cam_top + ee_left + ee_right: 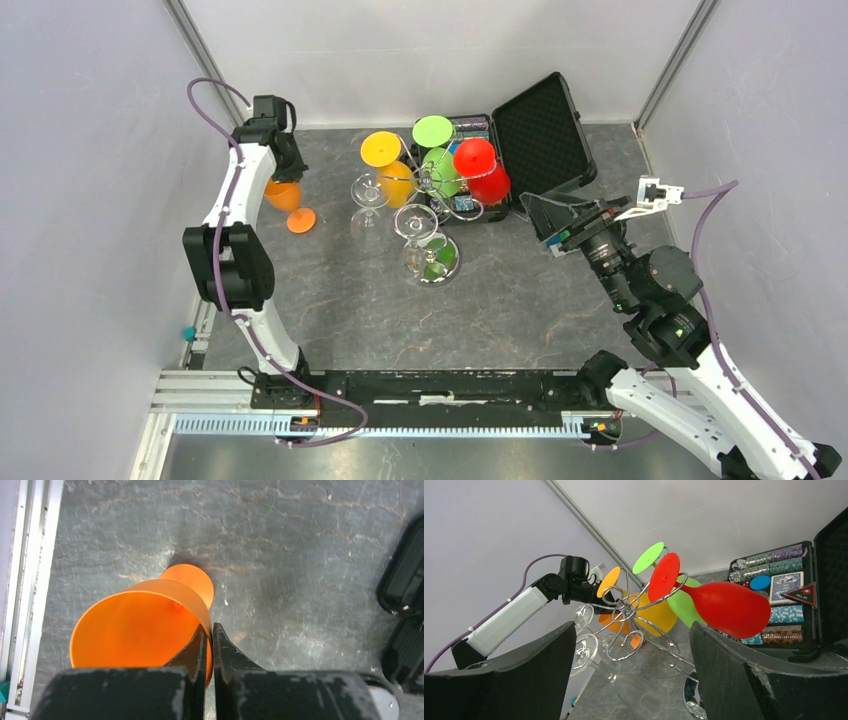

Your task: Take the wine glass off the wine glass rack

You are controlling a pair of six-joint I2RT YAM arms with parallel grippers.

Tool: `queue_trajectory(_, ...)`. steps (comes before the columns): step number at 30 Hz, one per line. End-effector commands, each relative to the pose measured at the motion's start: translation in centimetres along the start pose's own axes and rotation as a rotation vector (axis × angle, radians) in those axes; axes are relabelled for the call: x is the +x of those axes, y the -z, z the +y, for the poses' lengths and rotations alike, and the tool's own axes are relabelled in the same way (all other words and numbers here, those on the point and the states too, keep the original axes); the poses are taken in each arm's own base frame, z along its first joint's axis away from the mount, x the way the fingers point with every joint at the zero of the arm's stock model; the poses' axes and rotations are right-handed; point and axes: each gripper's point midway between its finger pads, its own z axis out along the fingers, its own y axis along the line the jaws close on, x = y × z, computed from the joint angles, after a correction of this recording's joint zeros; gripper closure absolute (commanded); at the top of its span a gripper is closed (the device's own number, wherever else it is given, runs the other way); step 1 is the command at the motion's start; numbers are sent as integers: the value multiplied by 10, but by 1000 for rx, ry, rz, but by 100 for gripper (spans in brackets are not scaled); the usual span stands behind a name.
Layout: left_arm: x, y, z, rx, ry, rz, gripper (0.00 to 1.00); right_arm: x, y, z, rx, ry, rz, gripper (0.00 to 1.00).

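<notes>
Off to the left, clear of the rack (425, 185), the left claw (210, 645) pinches the orange glass (135, 630) by its rim; only releasing it seems left. Meanwhile the right claw (632, 630) gapes empty toward the red glass (729, 607).

One orange wine glass (130, 630), three coloured glasses (490, 185), two clear glasses (368, 192), one rack (432, 268), one case (545, 125).

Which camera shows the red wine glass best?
The right wrist view: the red wine glass fills the middle, side-on, hanging from the wine glass rack. The top view shows it small from above; the left wrist view misses it.
</notes>
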Motion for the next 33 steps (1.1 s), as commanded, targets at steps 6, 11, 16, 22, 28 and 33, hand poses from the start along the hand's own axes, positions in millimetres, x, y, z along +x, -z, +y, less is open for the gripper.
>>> queue_trajectory(6, -23, -18, 2, -20, -32, -45, 89, 12, -9, 10, -16, -12, 87, 14)
queue_trajectory(11, -28, -8, 6, -40, -31, -64, 67, 32, -11, 13, -25, -2, 196, 20)
queue_trajectory(16, -53, 36, 3, 0, -21, -173, 36, 61, -20, 20, -49, -15, 345, 22)
queue_trajectory(22, -78, 103, -6, 100, -24, -302, 8, 76, -24, 27, -72, -122, 380, 22)
queue_trajectory(28, -78, 158, -20, 244, -17, -380, 0, 98, -24, 35, -114, -314, 423, 22)
queue_trajectory(33, -56, 192, -50, 474, -36, -398, 0, 112, -19, 41, -123, -477, 444, 31)
